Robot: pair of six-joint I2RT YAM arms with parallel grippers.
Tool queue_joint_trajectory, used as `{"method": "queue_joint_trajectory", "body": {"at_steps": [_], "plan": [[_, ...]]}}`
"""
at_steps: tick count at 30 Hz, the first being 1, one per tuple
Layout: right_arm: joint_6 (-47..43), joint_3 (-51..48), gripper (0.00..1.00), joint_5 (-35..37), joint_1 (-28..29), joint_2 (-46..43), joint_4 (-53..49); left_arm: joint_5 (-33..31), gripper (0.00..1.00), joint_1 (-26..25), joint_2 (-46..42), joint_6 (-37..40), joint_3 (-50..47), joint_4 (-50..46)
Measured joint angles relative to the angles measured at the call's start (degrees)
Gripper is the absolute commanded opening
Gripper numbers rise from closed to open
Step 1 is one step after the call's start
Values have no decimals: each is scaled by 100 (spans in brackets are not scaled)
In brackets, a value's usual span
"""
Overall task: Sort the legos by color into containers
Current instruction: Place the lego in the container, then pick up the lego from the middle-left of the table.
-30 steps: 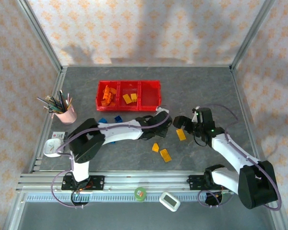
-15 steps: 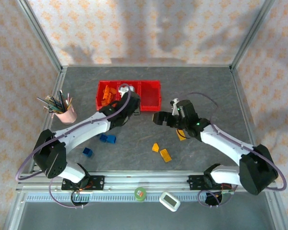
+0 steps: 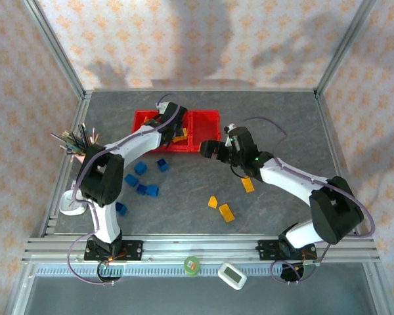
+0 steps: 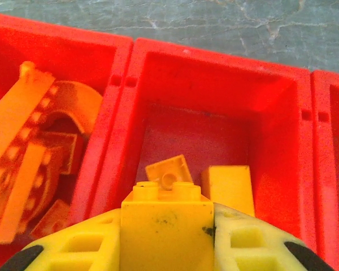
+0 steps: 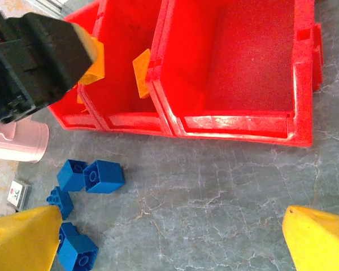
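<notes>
My left gripper is shut on a yellow brick and hangs over the middle bin of the red containers. That bin holds two yellow legos. The left bin holds orange pieces. In the top view the left gripper sits above the tray. My right gripper stands open just in front of the right bin, above bare table. Several blue legos lie left of centre. Three yellow pieces lie near the middle.
A pink pencil cup stands at the left, with a white dish nearer the front. A green tape roll and a white device rest on the front rail. Metal frame posts border the table.
The left arm swung from the table's middle back to the tray, carrying the yellow brick. The right gripper moved left and farther away, up to the tray's front wall, staying open.
</notes>
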Motion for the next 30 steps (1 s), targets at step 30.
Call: {"method": "queue_joint_trajectory", "body": {"at_steps": [30], "plan": [[-28, -719, 100, 413, -337, -1209, -822, 1163, 69, -1366, -1738, -280, -1139, -234]]}}
